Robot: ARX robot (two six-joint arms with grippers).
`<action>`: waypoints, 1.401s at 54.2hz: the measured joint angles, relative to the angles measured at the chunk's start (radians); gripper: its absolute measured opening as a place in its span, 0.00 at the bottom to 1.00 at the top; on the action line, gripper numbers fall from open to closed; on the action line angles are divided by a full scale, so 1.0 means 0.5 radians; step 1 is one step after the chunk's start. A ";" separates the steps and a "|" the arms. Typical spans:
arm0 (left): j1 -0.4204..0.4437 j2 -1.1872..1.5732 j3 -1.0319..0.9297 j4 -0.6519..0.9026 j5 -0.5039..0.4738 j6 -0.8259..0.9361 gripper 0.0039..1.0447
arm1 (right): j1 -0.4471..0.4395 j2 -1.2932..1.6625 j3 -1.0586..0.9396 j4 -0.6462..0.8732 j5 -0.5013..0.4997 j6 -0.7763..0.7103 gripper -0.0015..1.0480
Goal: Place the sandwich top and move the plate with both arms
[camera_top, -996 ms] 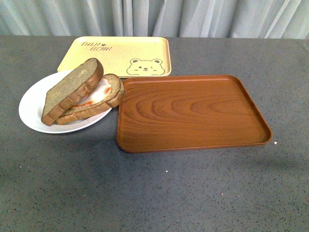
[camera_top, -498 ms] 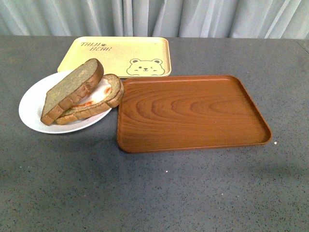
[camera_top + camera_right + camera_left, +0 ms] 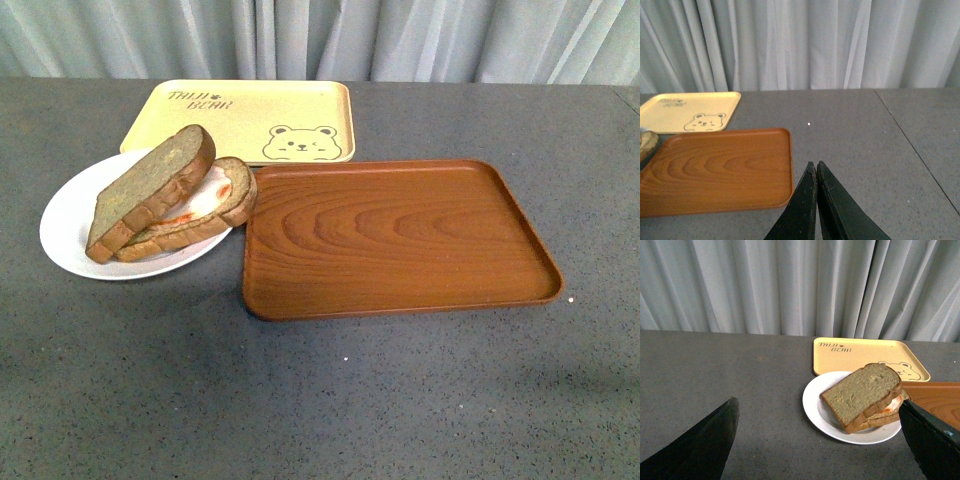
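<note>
The sandwich top (image 3: 150,188), a thick brown speckled slice, lies tilted on a thinner slice with egg (image 3: 215,200) on the white plate (image 3: 68,228) at the table's left. Neither arm shows in the front view. In the left wrist view my left gripper (image 3: 818,405) is open, its black fingers (image 3: 705,440) wide apart. It hangs on the near side of the plate (image 3: 815,401) and the sandwich top (image 3: 860,390), touching neither. My right gripper (image 3: 815,163) is shut with nothing in it, over bare table next to the brown tray's near right corner.
A brown wood-grain tray (image 3: 395,235) lies right of the plate, almost touching it. A yellow bear-printed tray (image 3: 250,115) sits behind both. Grey curtains hang behind the table's far edge. A seam (image 3: 910,145) crosses the tabletop to the right of the right gripper.
The front view's whole scene sits a few pixels lower than before. The bread, plate and trays keep their places relative to one another.
</note>
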 joint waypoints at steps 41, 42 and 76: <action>0.289 1.540 0.642 -0.102 0.912 -0.977 0.92 | 0.000 -0.032 0.000 -0.015 0.001 -0.004 0.83; 0.283 1.594 0.658 -0.057 0.891 -0.989 0.92 | 0.000 -0.032 0.000 -0.015 0.001 -0.004 0.86; 0.123 3.443 1.218 0.871 0.524 -1.873 0.92 | 0.000 -0.032 0.000 -0.015 0.000 -0.004 0.91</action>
